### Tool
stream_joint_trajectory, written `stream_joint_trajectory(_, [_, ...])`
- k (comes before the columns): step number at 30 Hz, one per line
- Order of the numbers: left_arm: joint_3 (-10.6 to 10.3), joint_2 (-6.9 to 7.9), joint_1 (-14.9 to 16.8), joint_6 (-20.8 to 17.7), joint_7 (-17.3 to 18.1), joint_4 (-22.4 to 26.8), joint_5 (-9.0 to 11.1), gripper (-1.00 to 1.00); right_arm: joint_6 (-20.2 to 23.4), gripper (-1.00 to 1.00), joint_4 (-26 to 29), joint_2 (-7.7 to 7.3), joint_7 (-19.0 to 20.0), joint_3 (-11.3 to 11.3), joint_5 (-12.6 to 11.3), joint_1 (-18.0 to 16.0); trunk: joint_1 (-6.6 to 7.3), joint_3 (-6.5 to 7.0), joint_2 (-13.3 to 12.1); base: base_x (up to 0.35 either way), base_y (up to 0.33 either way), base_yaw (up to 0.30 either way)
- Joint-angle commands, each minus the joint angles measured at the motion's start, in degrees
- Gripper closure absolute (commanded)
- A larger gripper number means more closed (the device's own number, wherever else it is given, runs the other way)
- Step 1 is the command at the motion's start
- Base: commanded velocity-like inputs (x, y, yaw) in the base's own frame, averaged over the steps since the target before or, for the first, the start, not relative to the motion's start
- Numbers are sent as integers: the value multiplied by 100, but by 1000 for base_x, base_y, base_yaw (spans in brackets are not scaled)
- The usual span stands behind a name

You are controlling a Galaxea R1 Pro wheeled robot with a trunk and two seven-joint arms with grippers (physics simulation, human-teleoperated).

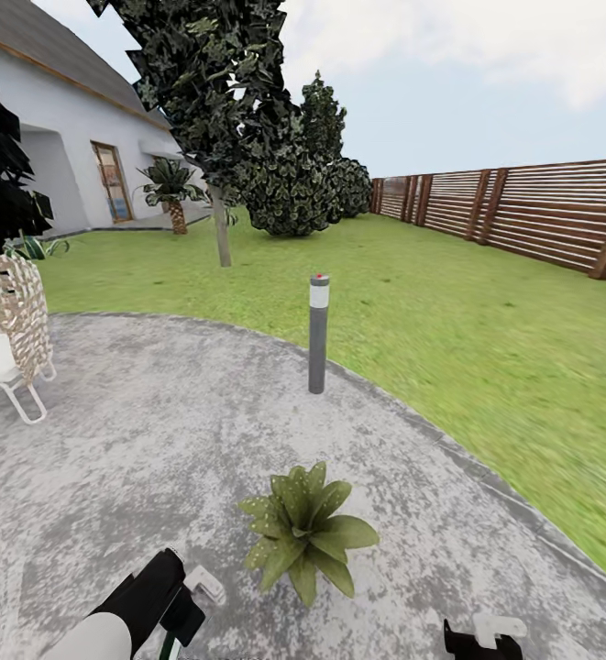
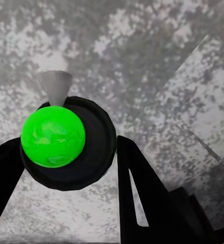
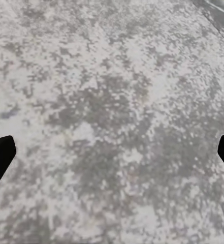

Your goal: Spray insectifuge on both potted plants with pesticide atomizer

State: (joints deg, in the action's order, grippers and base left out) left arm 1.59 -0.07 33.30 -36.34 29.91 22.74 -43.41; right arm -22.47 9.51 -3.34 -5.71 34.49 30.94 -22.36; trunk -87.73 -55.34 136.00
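A: The paving (image 1: 156, 431) looks like rough, mottled grey stone, grainy all over. The fence (image 1: 541, 215)?

B: Brown wooden slats, matt. The bollard lamp (image 1: 318, 335) reads as smooth grey metal with a white band.

A: And the pesticide atomizer (image 2: 66, 145)?

B: Glossy bright green cap on matt black plastic. The chair (image 1: 9, 316) is woven wicker, with a smooth white frame.

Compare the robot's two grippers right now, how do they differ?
The left gripper has its jaws shut on the pesticide atomizer, its green ball and nozzle between them; the right gripper is open and holds nothing. In the head view the left sits nearer the potted plant. Both hang over the speckled paving.
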Motion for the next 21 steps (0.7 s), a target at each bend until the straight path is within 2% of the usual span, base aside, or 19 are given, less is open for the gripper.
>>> stream_joint_trajectory(1, [17, -2, 1, -14, 50, 11, -53, 100, -21, -100, -10, 0, -26, 31, 61, -5, 1, -5, 2, 0, 0, 276])
stream_joint_trajectory(7, [18, -2, 1, -14, 50, 6, -53, 100, -20, -100, -10, 0, -26, 31, 61, -5, 1, -5, 2, -12, -7, 276])
stream_joint_trajectory(12, [17, -2, 1, -14, 50, 11, -53, 100, -21, -100, -10, 0, -26, 31, 61, -5, 1, -5, 2, -165, -162, 276])
stream_joint_trajectory(15, [17, -2, 1, -14, 50, 11, -53, 100, -21, -100, -7, 0, -25, 31, 61, -5, 1, -5, 2, 14, -210, 257])
stream_joint_trajectory(21, [25, -2, 1, -14, 50, 11, -53, 100, -21, -100, -1, -58, -26, 31, 69, -5, 1, -5, 2, 125, -186, 29])
